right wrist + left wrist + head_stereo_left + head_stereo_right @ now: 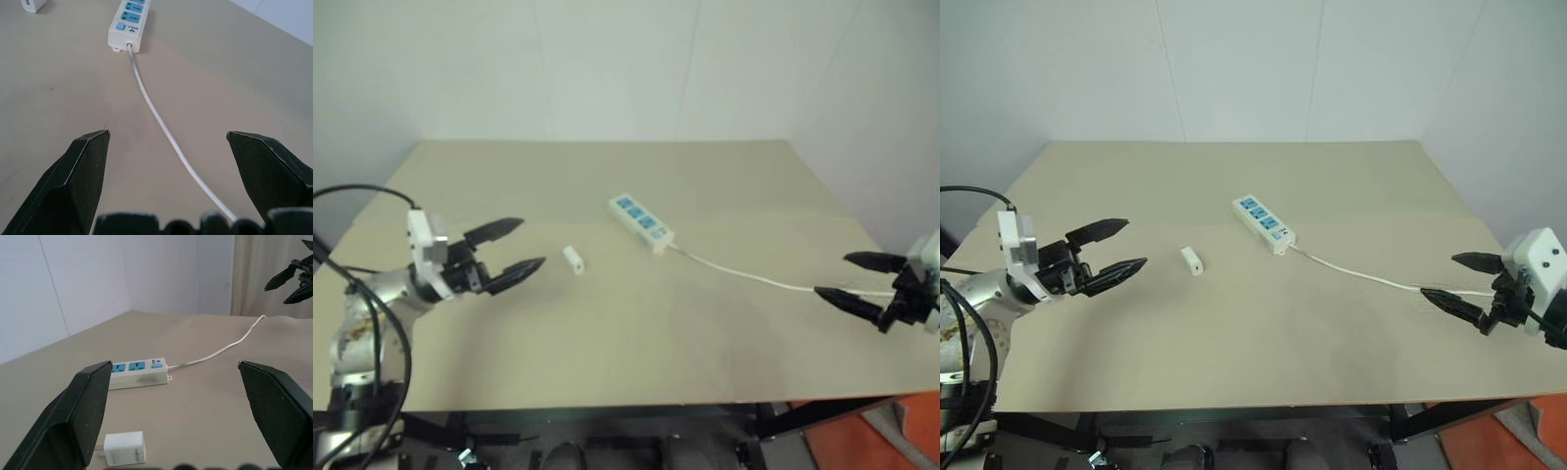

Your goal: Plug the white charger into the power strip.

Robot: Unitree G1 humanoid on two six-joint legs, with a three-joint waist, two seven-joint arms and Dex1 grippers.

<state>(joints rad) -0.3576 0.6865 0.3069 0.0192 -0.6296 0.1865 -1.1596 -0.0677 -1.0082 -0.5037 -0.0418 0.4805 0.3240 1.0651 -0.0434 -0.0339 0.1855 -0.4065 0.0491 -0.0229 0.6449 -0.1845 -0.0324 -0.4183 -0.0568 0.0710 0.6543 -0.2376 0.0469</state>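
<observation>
The white charger (573, 259) lies on its side on the beige table (607, 362), a small block also seen close up as the white charger (125, 448). My left gripper (516, 247) hovers open just left of it, fingers pointing toward it, nothing held. The power strip (640, 223) lies diagonally near the table's middle, blue socket faces up, its thin white cord (754, 276) trailing toward the right edge. My right gripper (862, 281) is open above the cord's far end, pointing left along the cord toward the power strip (129, 19).
A white wall (626, 69) rises behind the table's far edge. Black cables (362, 294) loop beside my left arm. Below the front edge are black frame bars (607, 436) and an orange floor patch (862, 446).
</observation>
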